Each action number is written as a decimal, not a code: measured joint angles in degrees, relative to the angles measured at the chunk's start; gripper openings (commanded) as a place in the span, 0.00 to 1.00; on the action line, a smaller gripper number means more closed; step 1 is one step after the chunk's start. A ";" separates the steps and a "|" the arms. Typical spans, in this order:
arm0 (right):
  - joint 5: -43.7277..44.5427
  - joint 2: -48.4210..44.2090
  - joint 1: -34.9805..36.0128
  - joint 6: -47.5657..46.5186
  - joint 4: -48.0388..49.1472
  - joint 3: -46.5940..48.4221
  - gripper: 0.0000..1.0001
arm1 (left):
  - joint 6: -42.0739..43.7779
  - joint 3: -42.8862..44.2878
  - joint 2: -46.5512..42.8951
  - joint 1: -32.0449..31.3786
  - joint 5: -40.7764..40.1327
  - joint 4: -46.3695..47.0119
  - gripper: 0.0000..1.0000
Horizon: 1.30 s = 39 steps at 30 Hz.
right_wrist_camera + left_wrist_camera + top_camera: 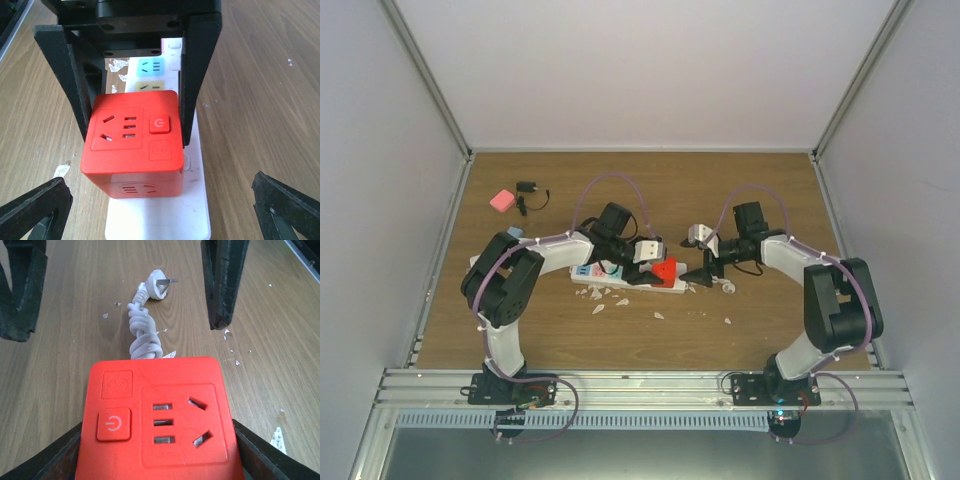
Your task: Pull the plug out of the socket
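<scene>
The brown wooden table (760, 190) carries a long white power strip (160, 220), its coiled cord (142, 337), scattered white flakes (598, 308), a pink block (502, 201) and a small black adapter (528, 189).

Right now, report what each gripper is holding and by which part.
The left gripper holds the red cube plug by its two opposite side faces, one finger on each. The right gripper is open, holding nothing.
</scene>
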 measured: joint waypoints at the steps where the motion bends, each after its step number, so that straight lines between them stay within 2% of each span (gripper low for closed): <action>1: 0.07 -0.13 0.04 0.63 0.66 -0.26 1.00 | 0.31 -0.02 -0.15 0.02 0.00 -0.44 0.39; 6: -1.03 -3.15 0.81 8.15 7.82 -2.89 1.00 | 1.20 -1.25 -1.62 0.46 0.17 -1.95 0.39; 11: 0.00 -4.66 4.42 15.76 15.06 -5.14 1.00 | 1.07 -2.05 -2.32 0.61 0.39 -2.21 0.39; 18: 3.39 -5.73 8.28 28.20 34.23 -14.84 1.00 | 0.90 -2.05 -2.32 0.63 0.46 -2.16 0.39; 23: 7.61 -4.61 10.45 30.23 46.60 -24.55 0.99 | 1.22 -2.14 -2.43 0.66 0.50 -2.67 0.39; 27: 11.10 -2.51 12.85 30.67 52.68 -25.86 1.00 | 2.01 -2.25 -2.69 0.66 0.63 -3.50 0.39; 39: 17.05 4.22 15.89 29.90 58.36 -24.35 1.00 | 8.20 -2.51 -4.44 1.70 0.72 -10.01 0.38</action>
